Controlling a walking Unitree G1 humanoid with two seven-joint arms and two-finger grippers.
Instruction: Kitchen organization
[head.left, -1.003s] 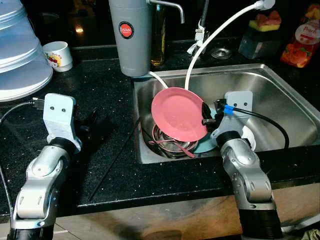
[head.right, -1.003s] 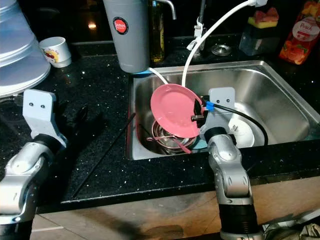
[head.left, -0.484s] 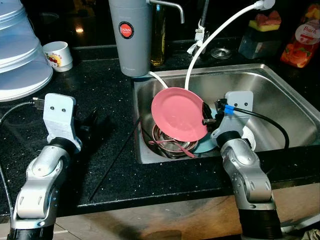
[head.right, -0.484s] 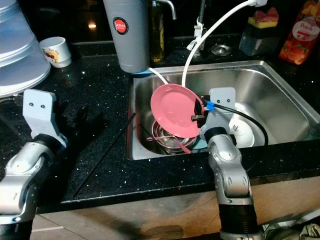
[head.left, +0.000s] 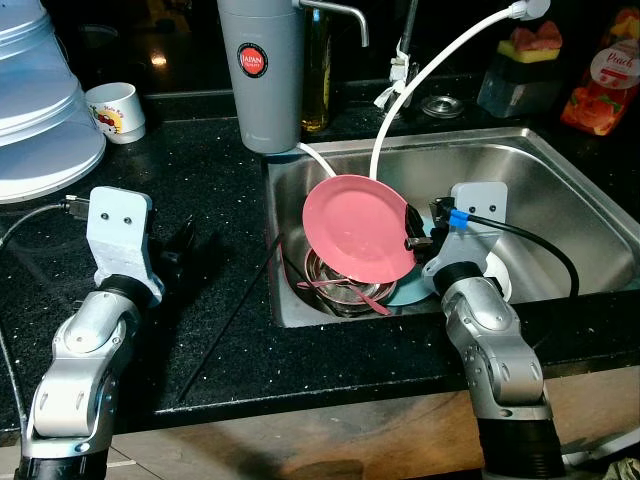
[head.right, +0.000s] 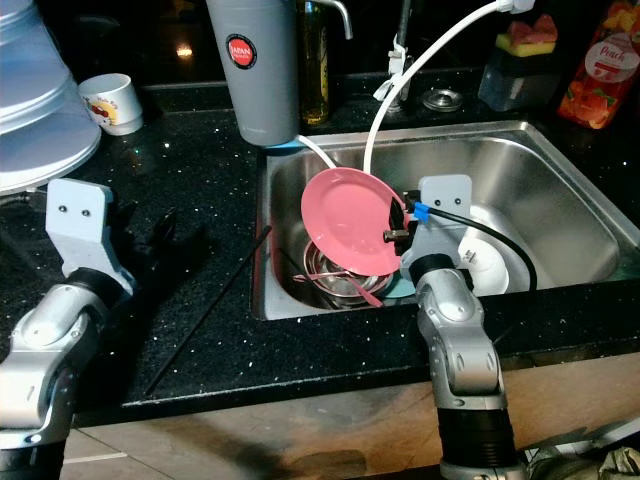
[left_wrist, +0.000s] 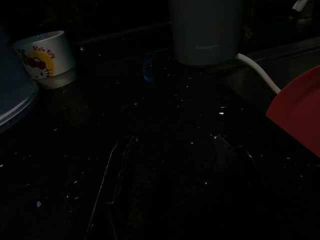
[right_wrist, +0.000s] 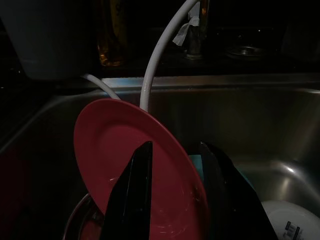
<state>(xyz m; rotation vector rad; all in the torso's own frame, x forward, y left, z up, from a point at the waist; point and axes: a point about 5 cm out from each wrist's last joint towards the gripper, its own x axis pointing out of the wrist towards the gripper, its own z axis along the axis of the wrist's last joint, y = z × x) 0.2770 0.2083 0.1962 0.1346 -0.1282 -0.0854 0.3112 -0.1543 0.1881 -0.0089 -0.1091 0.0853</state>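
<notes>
A pink plate (head.left: 355, 225) stands tilted on edge over the dishes at the left end of the steel sink (head.left: 560, 190). My right gripper (head.left: 412, 232) is shut on its right rim. In the right wrist view one black finger (right_wrist: 135, 195) lies across the plate's face (right_wrist: 115, 145) and the other sits behind it. Under the plate are a metal bowl (head.left: 335, 280) with pink utensils and a teal dish (head.left: 405, 293); a white dish (head.left: 497, 275) is to its right. My left gripper (head.left: 190, 250) rests open over the black counter, left of the sink.
A grey water filter (head.left: 262, 70) and a white hose (head.left: 430, 70) stand behind the sink. A cartoon cup (head.left: 115, 110) and a pale dome cover (head.left: 40, 110) sit at the back left. A thin black stick (head.left: 230, 320) lies on the counter beside the sink.
</notes>
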